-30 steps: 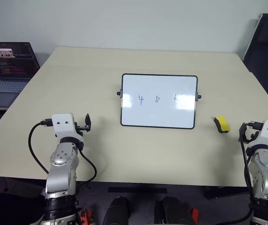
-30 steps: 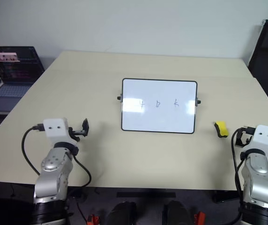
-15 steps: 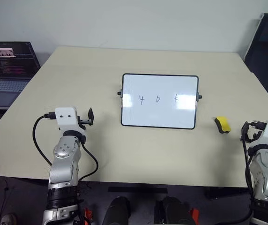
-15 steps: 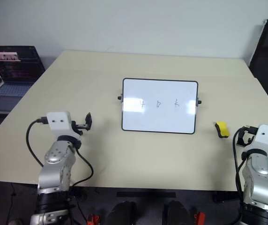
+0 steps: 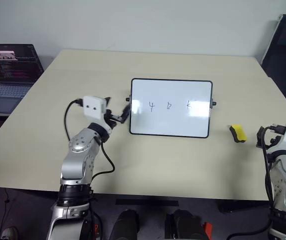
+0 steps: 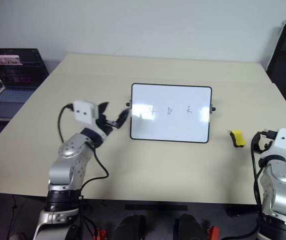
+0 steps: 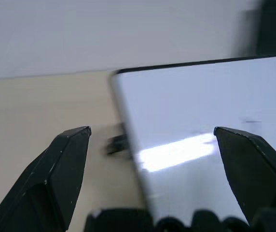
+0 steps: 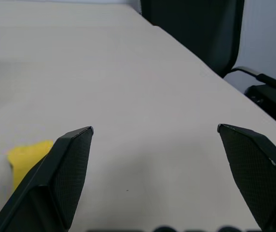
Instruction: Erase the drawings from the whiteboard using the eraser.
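Left eye view — eraser (image 5: 237,133) lengthwise front-to-back

**Readable marks: only the hand-drawn figures on the board**

The whiteboard (image 5: 171,107) carries the drawings (image 5: 169,105), three thin dark marker figures in a row across its middle. The leftmost one reads like a "4". The middle one resembles a small "b" or "D", and the rightmost one looks like a "k" or "t", though neither can be read with certainty. The laptop (image 5: 9,75) at the table's far left corner shows a dark screen with coloured lines of text, too small to read. No brand names, labels, numbers or signs can be made out elsewhere.
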